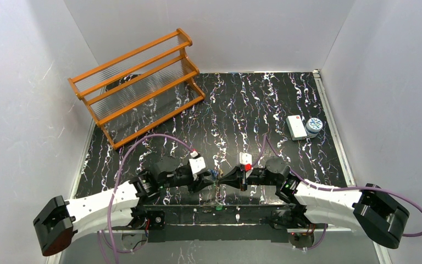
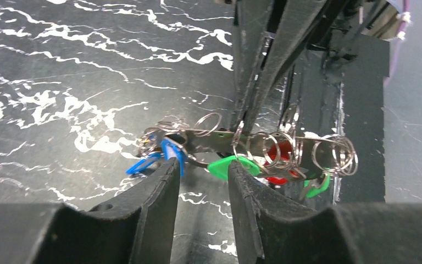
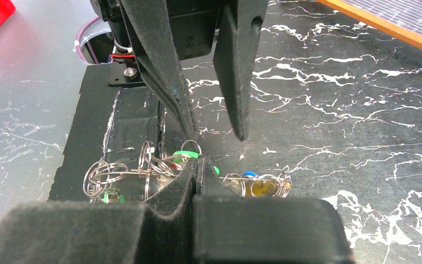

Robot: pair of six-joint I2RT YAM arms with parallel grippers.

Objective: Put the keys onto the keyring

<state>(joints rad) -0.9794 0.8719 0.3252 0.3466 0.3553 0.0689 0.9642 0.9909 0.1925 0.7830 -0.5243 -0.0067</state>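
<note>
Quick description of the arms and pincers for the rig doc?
Left arm and right arm match: white links dotted with small holes, black joints, a purple cable looping off each. White block on each wrist; the right one has a red patch. Left pincer and right pincer: two tapered matte-black fingers, soft-looking faces.

Soft, even overhead light fills the white walls (image 1: 22,99); the wooden rack (image 1: 137,82) casts a faint shadow on the glossy marbled table (image 1: 264,104). Wrist views run dimmer: the left gripper (image 2: 202,164) and right gripper (image 3: 197,170) loom blurred up front, the keys (image 2: 253,148) glinting.
</note>
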